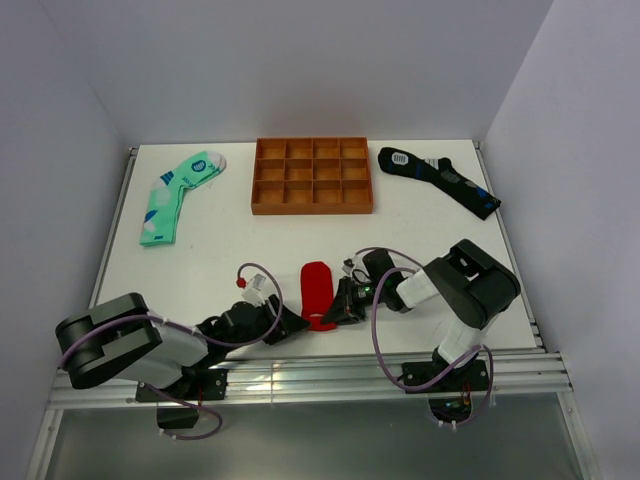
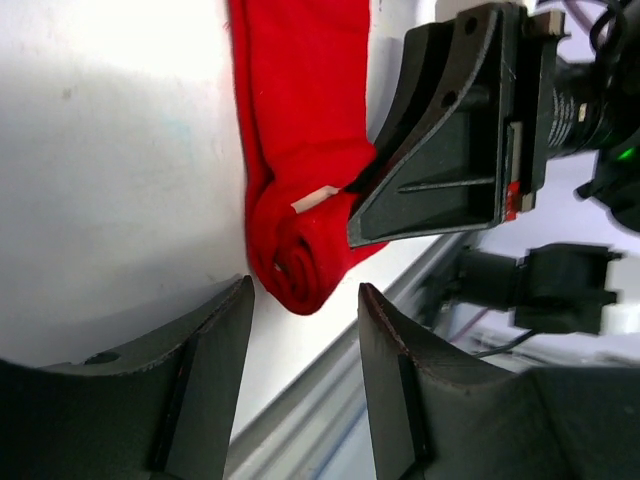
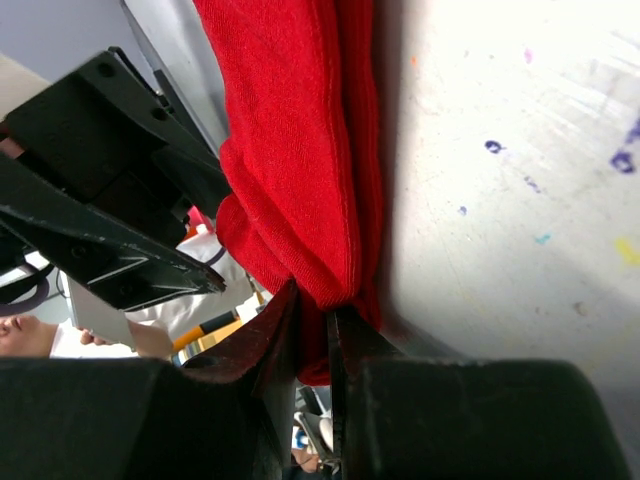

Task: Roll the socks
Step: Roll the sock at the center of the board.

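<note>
fig. top view, clock face w/ 12 at the far wall. the red sock [image 1: 315,285] lies on the bench [image 1: 220,250] near its 6 o'clock edge, at centre, between the two arms. its long axis runs approx 12–6: the far part is flat, the near end is curled into a small roll at 6.

the right hand [image 3: 312,330] comes in from 3 o'clock, across the axis. its jaws are pinched narrow on a fold of the red sock right by the roll, and its wrist view shows fabric bunched betw. the fingers.

the left hand [image 2: 305,300] comes in from approx 9 o'clock, jaws part-way apart, holding nothing. in its wrist view the roll sits just past the fingertips, in line w/ the gap but not inside it. contact: cannot tell.

key relation: the hands flank the roll on opposite sides, and the unrolled length runs toward 12, away from both. rolling should therefore advance 6→12, at right angles to both approaches.

judgement: the roll is barely begun. the likely next step is the left hand closing on the roll's 9 o'clock end. risk: a one-sided pinch may skew or loosen the roll.

the mint sock [image 1: 178,195] at 10–11 and the black sock [image 1: 438,178] at 1–2 lie flat, unrolled, either side of the tray [image 1: 312,208].
</note>
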You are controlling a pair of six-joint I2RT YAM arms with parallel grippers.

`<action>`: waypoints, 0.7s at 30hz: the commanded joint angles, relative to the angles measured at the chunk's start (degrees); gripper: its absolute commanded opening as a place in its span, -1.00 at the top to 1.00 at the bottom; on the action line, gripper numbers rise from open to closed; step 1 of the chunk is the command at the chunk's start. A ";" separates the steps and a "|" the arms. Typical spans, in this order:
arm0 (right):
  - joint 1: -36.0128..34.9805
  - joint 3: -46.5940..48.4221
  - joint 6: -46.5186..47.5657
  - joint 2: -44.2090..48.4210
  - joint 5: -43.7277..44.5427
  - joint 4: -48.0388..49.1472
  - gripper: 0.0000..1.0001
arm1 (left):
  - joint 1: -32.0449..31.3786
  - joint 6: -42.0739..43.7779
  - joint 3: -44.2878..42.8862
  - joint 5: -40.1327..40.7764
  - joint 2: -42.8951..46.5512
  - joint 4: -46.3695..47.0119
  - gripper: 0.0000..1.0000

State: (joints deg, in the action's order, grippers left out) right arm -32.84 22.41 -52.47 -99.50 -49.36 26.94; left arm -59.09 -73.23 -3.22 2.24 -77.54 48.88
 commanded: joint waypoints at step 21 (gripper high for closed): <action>0.85 -7.12 -5.54 -4.12 13.24 -8.66 1.00 | -0.24 -27.48 3.75 -0.48 -13.33 -0.74 0.04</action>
State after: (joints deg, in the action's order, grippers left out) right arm -32.84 19.66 -55.68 -99.63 -48.82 33.89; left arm -59.37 -98.37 -4.23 1.43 -86.48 53.58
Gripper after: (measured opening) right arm 0.196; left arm 0.484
